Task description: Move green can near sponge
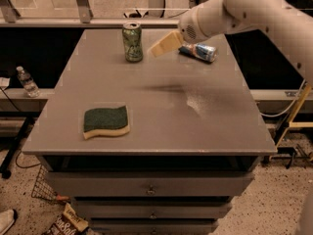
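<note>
The robot's tan gripper (165, 44) hangs above the far part of a grey bench (215, 126), just to the right of the green can (132, 42) and apart from it. Whether the gripper is released or clenched cannot be told; it carries nothing. It sits at about the height of the can's body, which suggests it is lining up for a grasp from the side.

The green can stands upright near the bench's far edge, silver top up. To the gripper's right, a blue-and-silver can (199, 51) lies on its side, partly behind the wrist.

The sponge (106, 122) lies flat near the front left of the bench, dark green face up. It is well apart from the green can, so the can has yet to be carried across the bench towards the front.

The white arm (254, 9) enters from the upper right, its thick forearm slanting down and leftward, wrist leading towards the green can. A shadow falls on the bench's middle.

Below the top are drawers (149, 185). A water bottle (27, 82) stands on a ledge at the left.
</note>
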